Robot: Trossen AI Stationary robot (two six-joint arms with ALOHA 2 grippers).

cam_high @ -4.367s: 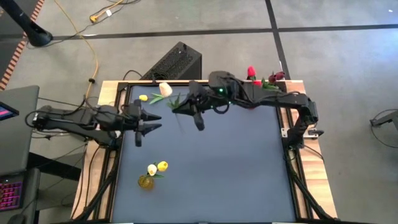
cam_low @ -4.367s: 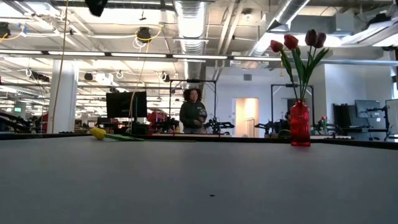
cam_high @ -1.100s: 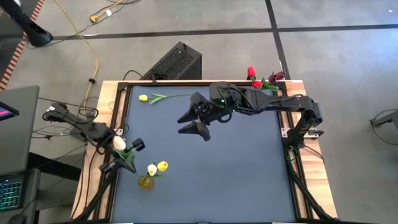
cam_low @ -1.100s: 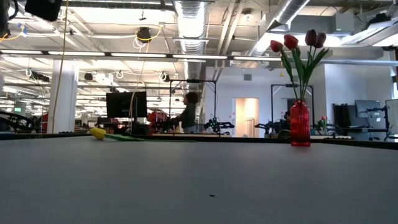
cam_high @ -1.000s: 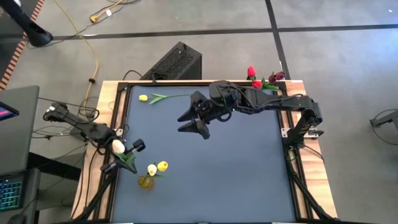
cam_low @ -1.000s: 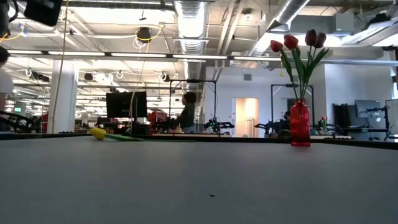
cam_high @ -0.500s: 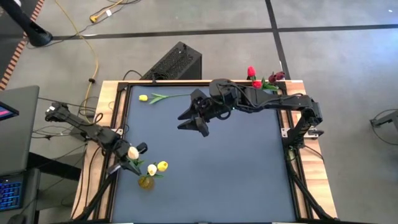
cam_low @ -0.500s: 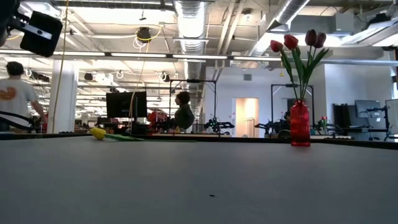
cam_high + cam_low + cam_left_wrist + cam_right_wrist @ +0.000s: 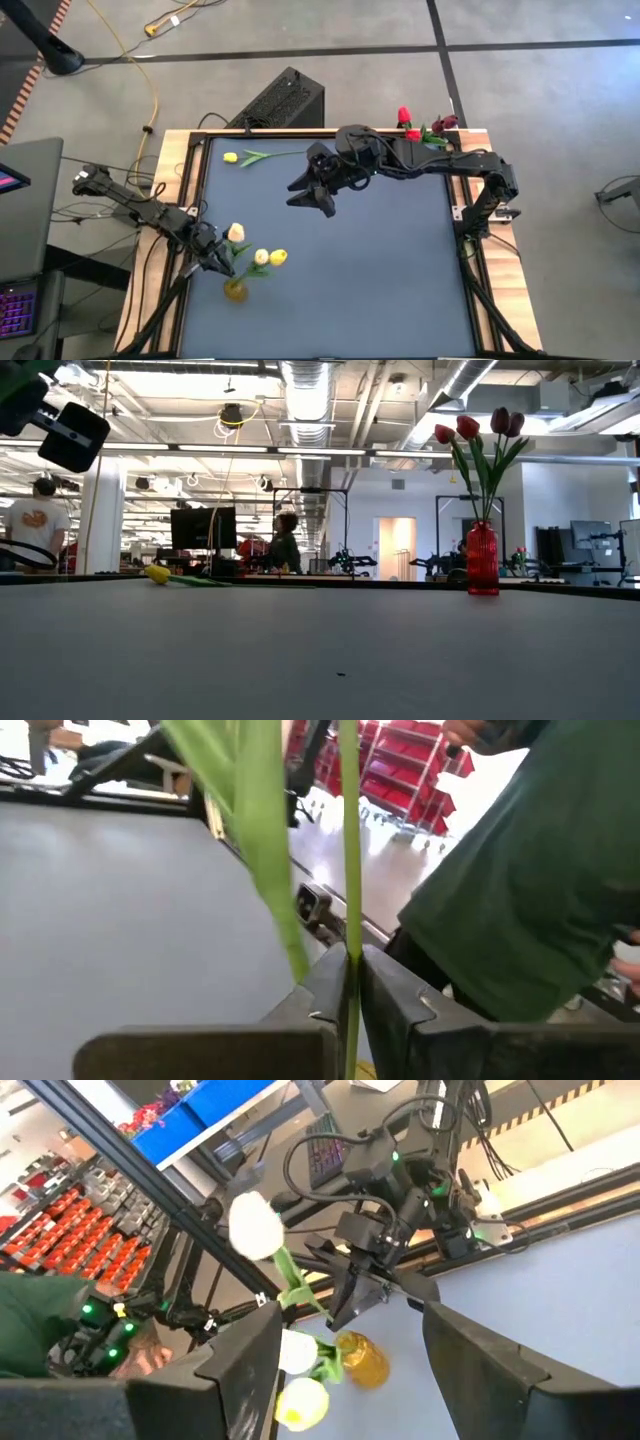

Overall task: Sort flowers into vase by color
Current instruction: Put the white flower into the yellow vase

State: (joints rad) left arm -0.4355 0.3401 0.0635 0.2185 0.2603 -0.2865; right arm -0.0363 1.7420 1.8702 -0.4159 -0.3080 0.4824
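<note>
The left hand (image 9: 212, 252) was clamped on the green stem of a white tulip (image 9: 236, 232), fingers (image 9: 400, 1010) pinched tight on it in the left wrist view. In the high view the bud sat at lower left of the frame, just above and beside the yellow vase (image 9: 234, 291), which already held two pale or yellow blooms (image 9: 270, 258). The step in hand looked like placing this flower with the light-coloured ones; the next move would call for bringing the stem end over the vase mouth, lowering it in, then letting go.

The right hand (image 9: 312, 192) hovered over the upper middle of the surface (image 9: 380, 270), fingers spread wide and empty. A yellow tulip (image 9: 231, 157) lay on the surface at upper left, not yet sorted. The red vase (image 9: 482, 559) with red tulips (image 9: 470, 428) stood at upper right.
</note>
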